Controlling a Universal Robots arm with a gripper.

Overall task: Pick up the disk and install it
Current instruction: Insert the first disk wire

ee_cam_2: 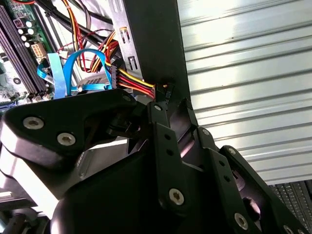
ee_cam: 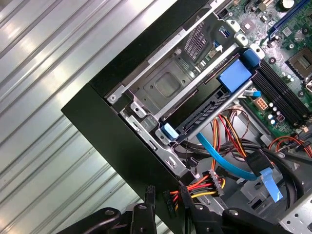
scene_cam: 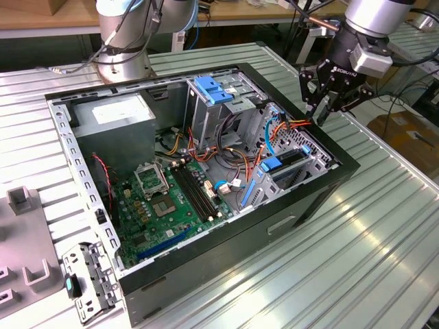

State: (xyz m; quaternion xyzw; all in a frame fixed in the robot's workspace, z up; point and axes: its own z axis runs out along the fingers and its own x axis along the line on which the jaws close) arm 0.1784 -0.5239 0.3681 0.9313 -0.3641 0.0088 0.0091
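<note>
A shiny metal table with long ridges comes closest in the exterior view. On it, at the exterior view's left, lie some grey blocks and a small metal bracket.

Next is a big black computer case, lying open. Inside it is a green board with lots of little parts.

A bit further in, by the corner of the case at the exterior view's right, is the disk. It is flat and dark, with blue plastic on it. It sits tilted in a metal slot inside the case. The first wrist view shows the disk from the side, with a flat blue cable running near it.

Just past the disk is the gripper. It hangs over the rim of the case and does not touch the disk. In both wrist views the gripper is right at the small black end of some red, yellow and black wires. The gripper is part open.

Further back stands a metal cage with a blue handle. Beside it, toward the exterior view's left, is a grey box with a white sticker.

Furthest away is the fat silver base of the arm.
</note>
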